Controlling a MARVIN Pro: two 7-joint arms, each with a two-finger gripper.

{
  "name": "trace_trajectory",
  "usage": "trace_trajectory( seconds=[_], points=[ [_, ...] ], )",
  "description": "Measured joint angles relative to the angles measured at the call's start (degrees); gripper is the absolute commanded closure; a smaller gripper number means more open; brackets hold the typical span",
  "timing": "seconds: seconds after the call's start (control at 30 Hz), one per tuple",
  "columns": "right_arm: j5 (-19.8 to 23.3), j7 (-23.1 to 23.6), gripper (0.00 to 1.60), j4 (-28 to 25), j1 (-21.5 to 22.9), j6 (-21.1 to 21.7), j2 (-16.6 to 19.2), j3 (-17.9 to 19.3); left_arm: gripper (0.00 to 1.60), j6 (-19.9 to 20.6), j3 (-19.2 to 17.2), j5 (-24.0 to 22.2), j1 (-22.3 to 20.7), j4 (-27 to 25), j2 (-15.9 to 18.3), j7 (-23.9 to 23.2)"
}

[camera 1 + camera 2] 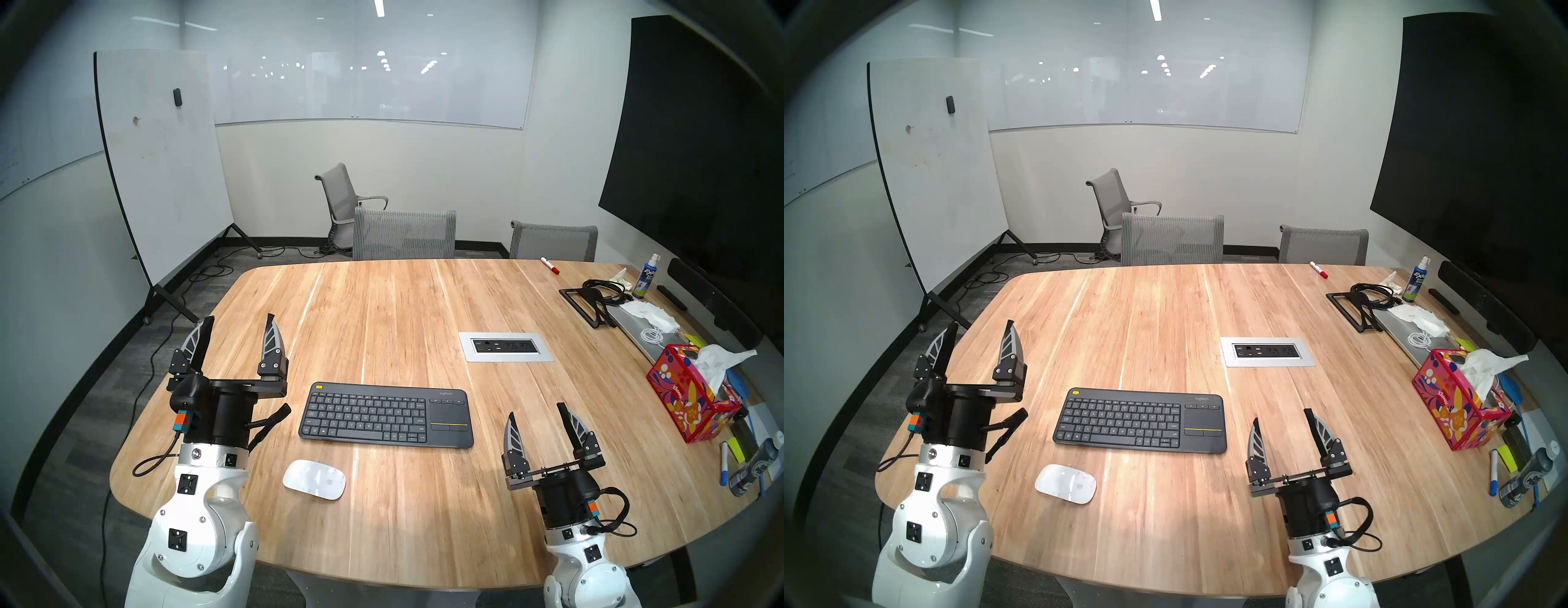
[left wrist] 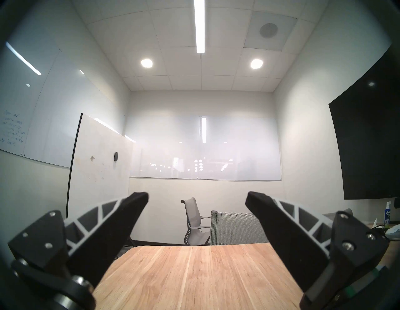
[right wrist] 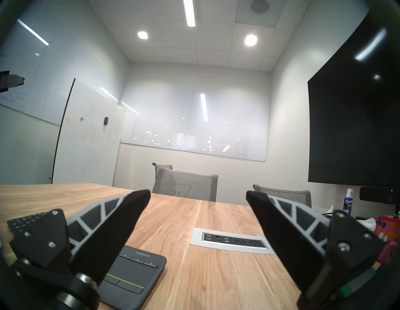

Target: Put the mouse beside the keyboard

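The white glossy mouse lies on the wooden table, in front of the left end of the dark grey keyboard, apart from it. My left gripper is open and empty, raised left of the keyboard. My right gripper is open and empty, just right of the keyboard's touchpad end. The right wrist view shows the keyboard's touchpad end at lower left. The left wrist view shows bare table and the room beyond; its open gripper holds nothing.
A power outlet plate is set in the table behind the keyboard. A red tissue box, markers, a spray bottle, cables and a laptop crowd the right edge. Three grey chairs stand at the far side.
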Motion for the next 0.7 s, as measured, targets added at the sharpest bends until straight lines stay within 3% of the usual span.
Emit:
trace_trajectory(
  seconds=[0.27, 0.7],
  points=[
    [0.0, 0.0, 0.0, 0.02, 0.0, 0.0, 0.0, 0.0, 0.0, -1.07, -0.49, -0.36, 1.71, 0.4, 1.22, -2.07],
    [-0.01, 0.0, 0.0, 0.03, 0.0, 0.0, 0.0, 0.0, 0.0, -2.22, -5.55, 0.32, 2.03, 4.8, 3.54, -4.3]
  ],
)
